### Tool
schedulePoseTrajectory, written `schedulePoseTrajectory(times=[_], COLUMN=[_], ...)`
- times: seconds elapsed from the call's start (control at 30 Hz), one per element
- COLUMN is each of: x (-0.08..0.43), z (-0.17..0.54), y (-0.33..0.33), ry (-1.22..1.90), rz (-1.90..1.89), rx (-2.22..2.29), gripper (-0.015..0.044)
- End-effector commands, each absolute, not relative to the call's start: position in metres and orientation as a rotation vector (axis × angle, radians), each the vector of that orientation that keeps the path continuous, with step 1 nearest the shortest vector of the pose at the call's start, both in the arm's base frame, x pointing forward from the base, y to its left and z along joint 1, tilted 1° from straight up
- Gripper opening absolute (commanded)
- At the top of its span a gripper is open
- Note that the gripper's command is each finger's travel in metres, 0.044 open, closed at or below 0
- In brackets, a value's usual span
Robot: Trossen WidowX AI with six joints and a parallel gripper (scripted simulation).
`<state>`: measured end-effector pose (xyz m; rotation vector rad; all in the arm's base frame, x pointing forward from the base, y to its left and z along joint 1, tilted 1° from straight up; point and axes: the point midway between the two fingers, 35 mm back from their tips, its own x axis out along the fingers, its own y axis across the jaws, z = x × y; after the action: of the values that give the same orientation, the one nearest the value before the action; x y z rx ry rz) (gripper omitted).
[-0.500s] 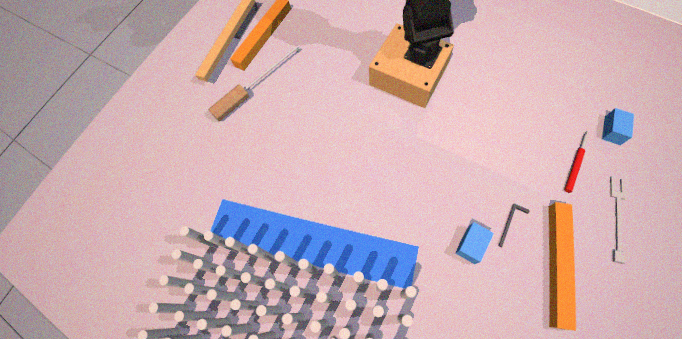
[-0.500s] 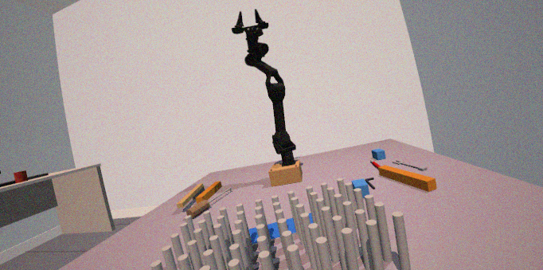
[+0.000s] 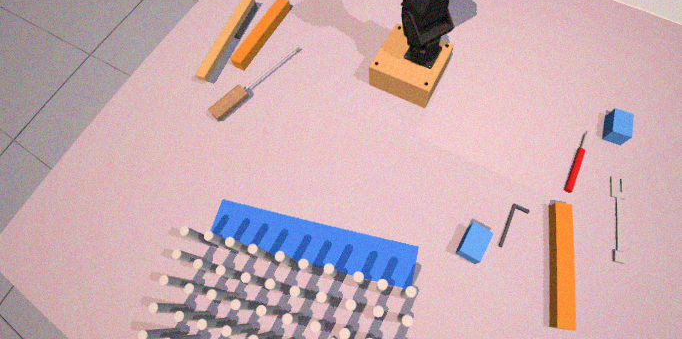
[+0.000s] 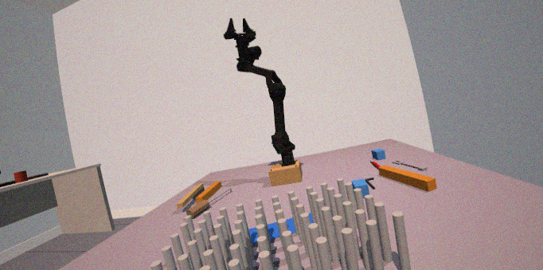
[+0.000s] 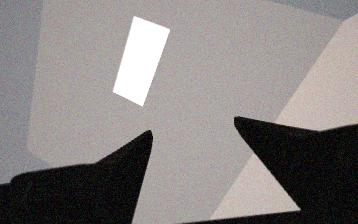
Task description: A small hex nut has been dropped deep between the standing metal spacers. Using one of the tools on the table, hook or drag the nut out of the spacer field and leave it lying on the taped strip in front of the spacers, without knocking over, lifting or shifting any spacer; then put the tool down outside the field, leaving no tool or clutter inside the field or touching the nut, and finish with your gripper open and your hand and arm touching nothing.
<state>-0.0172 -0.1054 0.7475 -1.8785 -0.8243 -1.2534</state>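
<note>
My gripper (image 4: pixel 237 20) (image 5: pixel 192 127) is open and empty, raised high above the table and pointing up; it is out of frame in the top view. The pale standing spacers (image 3: pixel 302 264) (image 4: pixel 401 239) form several rows behind the blue taped strip (image 3: pixel 320 230) (image 4: pixel 292 225). I cannot make out the hex nut in any view. A wooden-handled tool (image 3: pixel 229 102) (image 4: pixel 197 208) with a thin shaft lies at the left. A red-handled pick (image 3: pixel 575 170) (image 4: pixel 376 164), a black hex key (image 3: pixel 507 225) and a thin grey forked tool (image 3: pixel 616 225) (image 4: pixel 412 166) lie at the right.
A pale wooden bar (image 3: pixel 227 37) and an orange bar (image 3: pixel 261 34) lie at the left. A long orange bar (image 3: pixel 562 265) (image 4: pixel 406 178) and two blue blocks (image 3: pixel 619 126) (image 3: pixel 475 242) are at the right. The arm stands on a wooden base (image 3: pixel 397 84) (image 4: pixel 286 175).
</note>
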Motion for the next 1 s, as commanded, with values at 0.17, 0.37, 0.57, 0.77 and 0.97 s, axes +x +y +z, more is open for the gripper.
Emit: schedulePoseTrajectory(times=[0.17, 0.37, 0.57, 0.77, 0.97], x=[-0.01, 0.016, 0.062, 0.124, 0.19], z=[0.728, 0.699, 0.661, 0.614, 0.563], y=[-0.172, -0.23, -0.278, -0.31, -0.315], ry=[-0.962, -0.98, -0.955, -0.889, -0.799], rz=[-1.192, -1.137, -1.063, -0.975, -0.87], rx=[-1.462, -1.172, -0.9, -0.652, -0.437], gripper=[0.044, 0.044, 0.044, 0.044, 0.044])
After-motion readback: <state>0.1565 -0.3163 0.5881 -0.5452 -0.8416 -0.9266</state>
